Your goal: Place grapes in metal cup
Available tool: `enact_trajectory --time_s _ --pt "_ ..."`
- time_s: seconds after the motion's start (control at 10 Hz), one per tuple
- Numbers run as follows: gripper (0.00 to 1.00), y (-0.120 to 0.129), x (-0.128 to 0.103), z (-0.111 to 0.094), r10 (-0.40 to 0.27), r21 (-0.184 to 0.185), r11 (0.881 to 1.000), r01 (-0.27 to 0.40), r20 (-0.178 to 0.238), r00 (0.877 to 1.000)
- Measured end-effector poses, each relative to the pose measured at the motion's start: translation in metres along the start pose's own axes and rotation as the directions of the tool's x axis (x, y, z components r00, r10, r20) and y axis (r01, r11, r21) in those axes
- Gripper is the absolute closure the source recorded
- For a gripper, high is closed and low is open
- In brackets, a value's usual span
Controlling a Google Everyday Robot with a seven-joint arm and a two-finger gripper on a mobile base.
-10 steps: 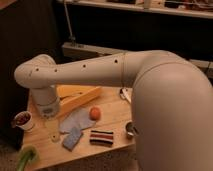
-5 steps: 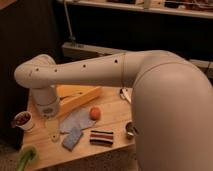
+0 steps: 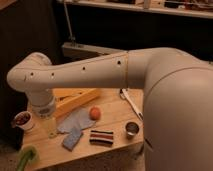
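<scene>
The grapes (image 3: 21, 118), a small dark reddish bunch, sit in a white cup (image 3: 23, 124) at the table's left edge. The metal cup (image 3: 132, 129), short and shiny with a dark inside, stands near the table's front right corner, close to my white body. My arm reaches across the table to the left. The gripper (image 3: 51, 128) hangs below the white wrist, just right of the white cup and high over the table. It is far left of the metal cup.
An orange ball-shaped fruit (image 3: 94, 113) lies mid-table. A grey-blue cloth (image 3: 75, 121), a blue sponge (image 3: 71, 139) and a striped bar (image 3: 102, 137) lie near the front. A yellow box (image 3: 75, 97) sits behind. A green item (image 3: 25, 157) is at the front left.
</scene>
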Motion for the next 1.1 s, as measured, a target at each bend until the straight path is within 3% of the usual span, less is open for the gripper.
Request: enact_trajectory --time_s 0.2,0.6,0.7,0.8,1.0,1.1 --pt "0.2 -0.021 -0.002 -0.001 0.004 0.068 0.998 -0.006 0.031 1.0" --pt "0.2 -0.022 -0.002 -0.001 0.012 0.07 0.997 -0.015 0.041 0.999" --pt "0.2 -0.023 0.001 0.001 0.011 0.088 0.996 -0.017 0.069 0.998" --pt "0.2 -0.028 0.007 0.007 -0.001 0.12 0.993 -0.015 0.134 0.991" --pt "0.2 -0.041 0.008 0.027 -0.051 0.168 0.986 0.003 0.281 0.958" --pt "0.2 -0.049 0.003 0.035 -0.072 0.182 0.983 0.015 0.31 0.948"
